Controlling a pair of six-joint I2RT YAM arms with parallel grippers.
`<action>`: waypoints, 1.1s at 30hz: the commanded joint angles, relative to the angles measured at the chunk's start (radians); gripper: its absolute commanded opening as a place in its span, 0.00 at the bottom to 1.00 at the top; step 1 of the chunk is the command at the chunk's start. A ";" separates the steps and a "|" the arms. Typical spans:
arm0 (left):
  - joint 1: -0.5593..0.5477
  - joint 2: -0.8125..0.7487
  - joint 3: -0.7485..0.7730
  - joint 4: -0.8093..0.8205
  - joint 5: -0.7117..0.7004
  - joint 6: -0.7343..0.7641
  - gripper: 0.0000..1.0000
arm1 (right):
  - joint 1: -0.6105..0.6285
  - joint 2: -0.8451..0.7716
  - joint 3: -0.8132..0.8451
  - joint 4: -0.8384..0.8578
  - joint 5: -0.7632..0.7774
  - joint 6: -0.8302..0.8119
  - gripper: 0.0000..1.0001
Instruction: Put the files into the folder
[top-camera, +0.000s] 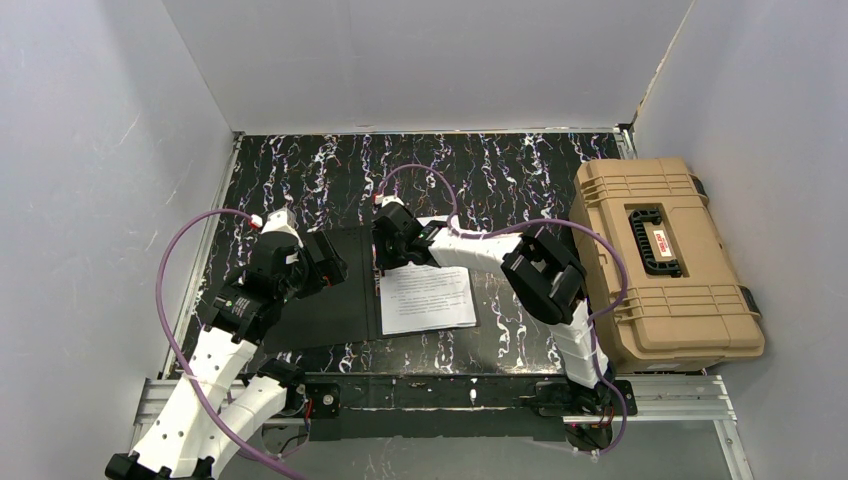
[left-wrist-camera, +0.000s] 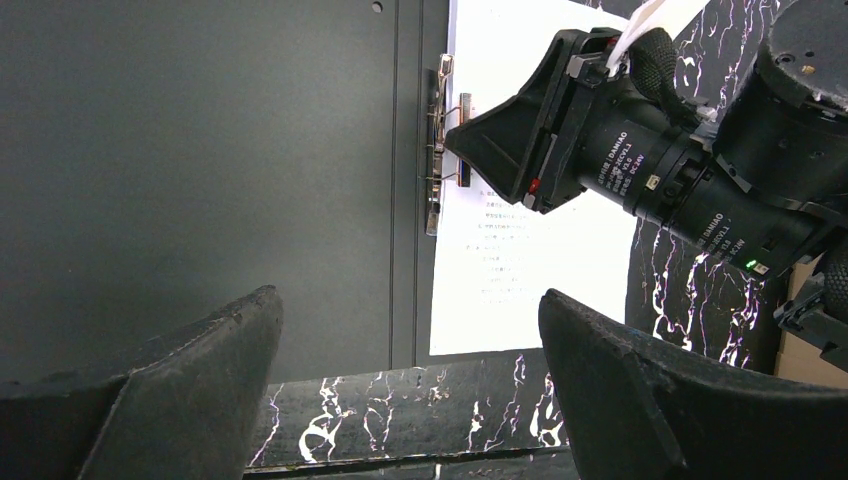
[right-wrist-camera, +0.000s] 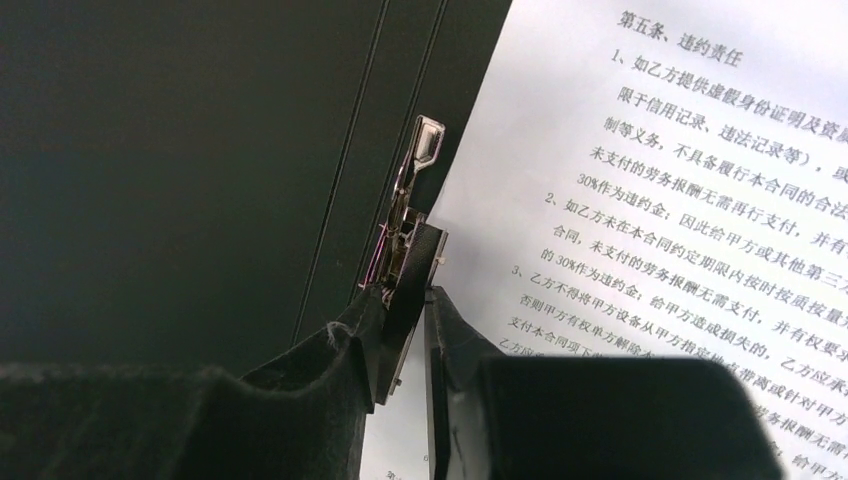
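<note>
The folder (top-camera: 320, 300) lies open on the marbled table, black inside up (left-wrist-camera: 200, 150) (right-wrist-camera: 180, 150). The files (top-camera: 428, 298), white sheets of printed text, lie flat on its right half (left-wrist-camera: 520, 250) (right-wrist-camera: 680, 180), their left edge at the metal clip (right-wrist-camera: 425, 140) (left-wrist-camera: 437, 150) by the spine. My right gripper (top-camera: 383, 262) (right-wrist-camera: 405, 290) (left-wrist-camera: 470, 140) reaches down to that clip and is shut on its raised lever. My left gripper (top-camera: 325, 262) (left-wrist-camera: 410, 300) hovers open over the folder's left half, holding nothing.
A bulky tan case (top-camera: 655, 260) with a black handle stands along the right side of the table. White walls close in the back and both sides. Purple cables (top-camera: 175, 270) loop off both arms. A metal rail (top-camera: 660, 398) runs along the near edge.
</note>
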 joint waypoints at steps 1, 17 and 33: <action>0.000 -0.006 0.001 -0.017 -0.023 0.014 0.98 | 0.007 0.006 0.039 -0.005 0.019 -0.014 0.23; 0.000 0.044 -0.015 0.026 0.068 0.014 0.98 | 0.000 -0.075 -0.036 -0.008 0.092 -0.047 0.10; -0.001 0.197 -0.121 0.196 0.240 -0.055 0.98 | -0.059 -0.230 -0.235 0.037 0.106 -0.044 0.10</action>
